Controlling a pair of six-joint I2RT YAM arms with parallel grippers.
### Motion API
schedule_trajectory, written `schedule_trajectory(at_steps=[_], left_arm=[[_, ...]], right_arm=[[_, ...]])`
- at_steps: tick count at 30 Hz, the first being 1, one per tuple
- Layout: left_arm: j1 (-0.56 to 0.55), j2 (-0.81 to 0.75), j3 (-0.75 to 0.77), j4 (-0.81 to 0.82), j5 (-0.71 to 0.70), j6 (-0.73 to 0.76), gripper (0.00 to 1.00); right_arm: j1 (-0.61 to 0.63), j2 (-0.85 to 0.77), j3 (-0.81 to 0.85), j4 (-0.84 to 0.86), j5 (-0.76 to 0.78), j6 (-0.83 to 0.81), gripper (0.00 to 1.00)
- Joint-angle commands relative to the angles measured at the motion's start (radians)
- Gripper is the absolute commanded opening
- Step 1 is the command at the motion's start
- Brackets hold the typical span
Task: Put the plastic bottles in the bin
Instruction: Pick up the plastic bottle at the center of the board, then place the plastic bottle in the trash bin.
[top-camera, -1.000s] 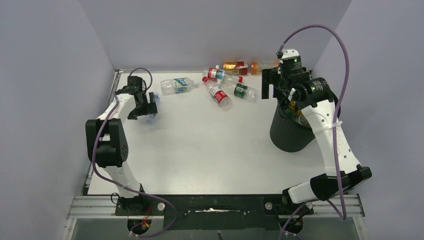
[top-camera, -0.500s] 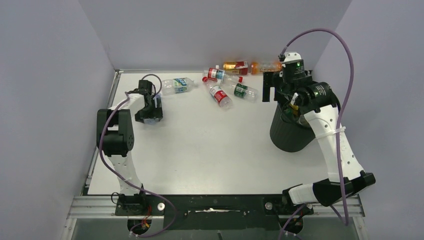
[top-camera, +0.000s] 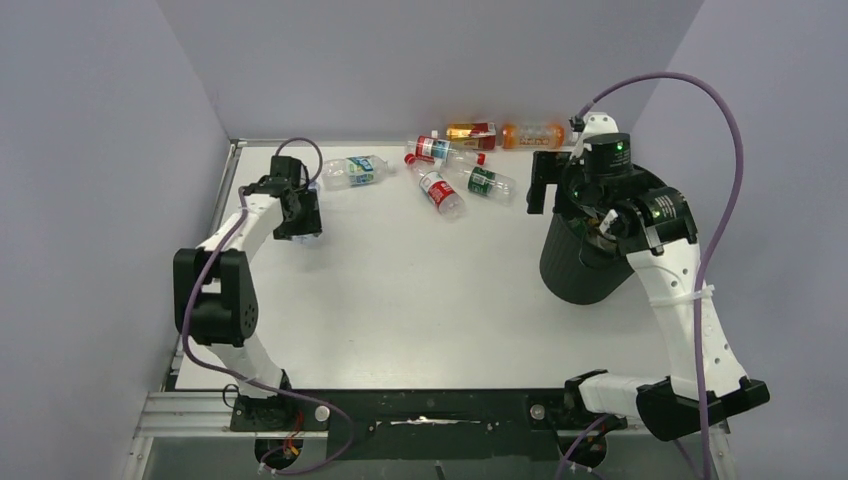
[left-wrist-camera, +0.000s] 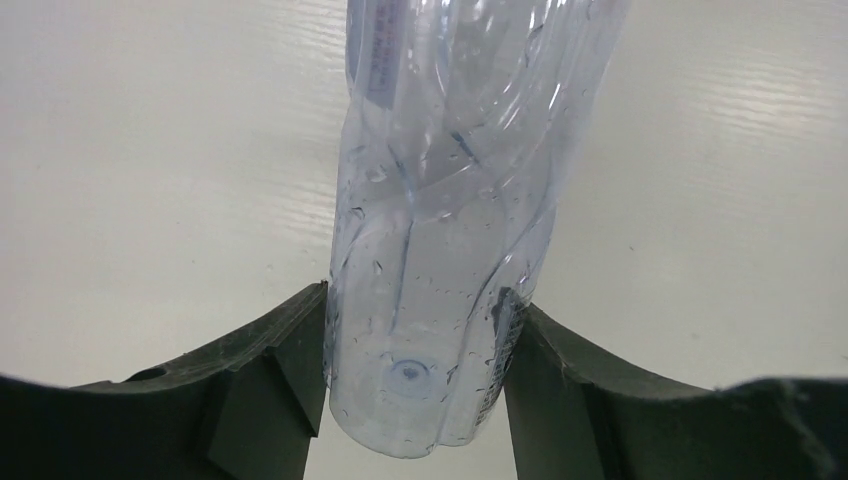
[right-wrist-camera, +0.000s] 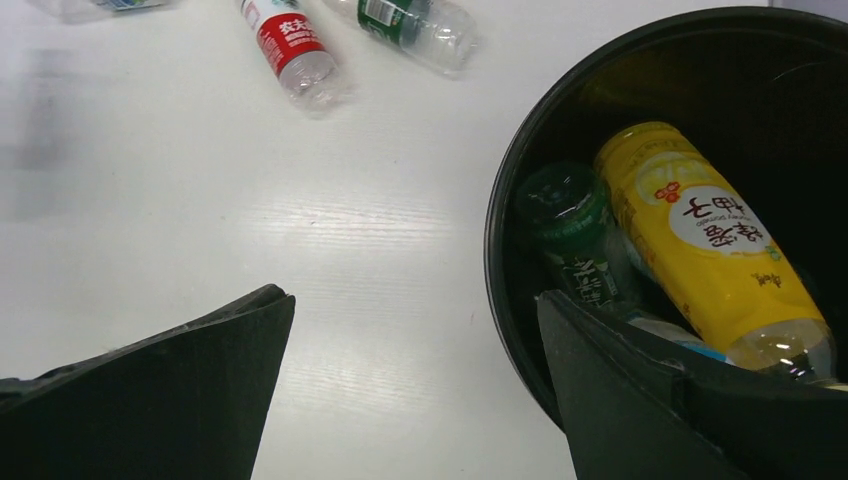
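A clear plastic bottle is held just over the white table, and my left gripper is shut on its base end, both fingers pressed against its sides. From above, that gripper sits at the table's back left. Several more bottles lie at the back: a blue-labelled one, a red-labelled one, a green-labelled one and orange ones. The black bin stands at the right. My right gripper hangs open and empty over its left rim. Inside lie a yellow bottle and a green-capped one.
Grey walls close in the table on three sides. The back bottles lie close to the rear wall. A purple cable loops high above the right arm. The arm bases stand on the rail at the near edge.
My left gripper has closed on the clear bottle after shifting slightly at the back left. The right arm has drifted a little to the right over the bin, its jaws staying wide.
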Motion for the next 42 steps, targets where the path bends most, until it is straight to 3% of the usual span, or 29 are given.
schedule_trajectory(at_steps=[1,8,15,25,35,39,42], left_arm=[[-0.036,-0.172,-0.025,-0.036,0.071,-0.033,0.45],[-0.177,-0.335,-0.015,-0.078,0.205,-0.091,0.45],[-0.347,-0.339,0.184,-0.084,0.29,-0.164,0.45],[-0.531,-0.178,0.498,-0.026,0.361,-0.243,0.44],[-0.641,-0.003,0.696,0.13,0.471,-0.337,0.43],[-0.702,0.072,0.809,0.117,0.469,-0.336,0.42],[-0.736,0.086,0.835,0.121,0.476,-0.326,0.42]], right_arm=[[0.004,-0.087,-0.038,0.056,-0.097,0.029,1.0],[0.009,-0.266,-0.26,0.154,-0.38,0.08,1.0],[0.01,-0.443,-0.49,0.248,-0.433,0.167,1.0],[0.01,-0.486,-0.368,0.254,-0.362,0.196,1.0],[0.01,-0.449,-0.187,0.223,-0.177,0.218,1.0],[0.011,-0.363,-0.104,0.117,-0.013,0.193,0.99],[0.011,-0.341,-0.103,0.147,0.022,0.169,0.98]])
